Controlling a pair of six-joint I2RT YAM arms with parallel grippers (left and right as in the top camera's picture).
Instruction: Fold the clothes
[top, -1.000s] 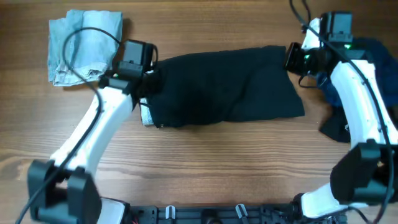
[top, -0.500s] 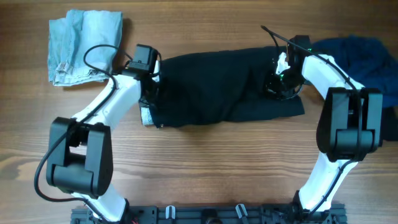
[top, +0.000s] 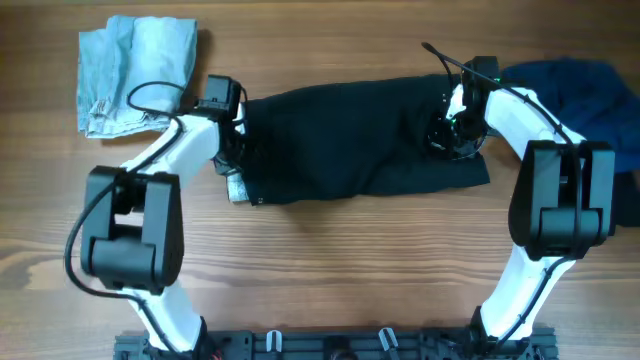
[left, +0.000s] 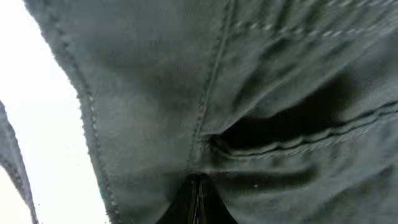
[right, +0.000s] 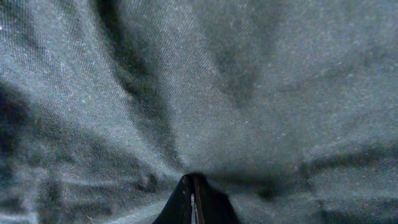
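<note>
A black garment (top: 340, 140) lies flat across the middle of the wooden table, with a pale label at its lower left corner. My left gripper (top: 237, 150) is at the garment's left edge. In the left wrist view its fingers (left: 198, 200) are pressed together in the dark seamed cloth (left: 261, 74). My right gripper (top: 443, 135) is on the garment's right part, inside its edge. In the right wrist view its fingers (right: 193, 202) are shut tight with the cloth (right: 217, 81) bunched around the tips.
A folded light blue-grey cloth (top: 135, 75) lies at the back left. A heap of dark blue clothing (top: 590, 90) lies at the right edge, behind the right arm. Bare wood runs along the front of the table (top: 340, 270).
The right arm came down from the garment's far right corner onto its right part and stays there. The left gripper came down onto the garment's left edge.
</note>
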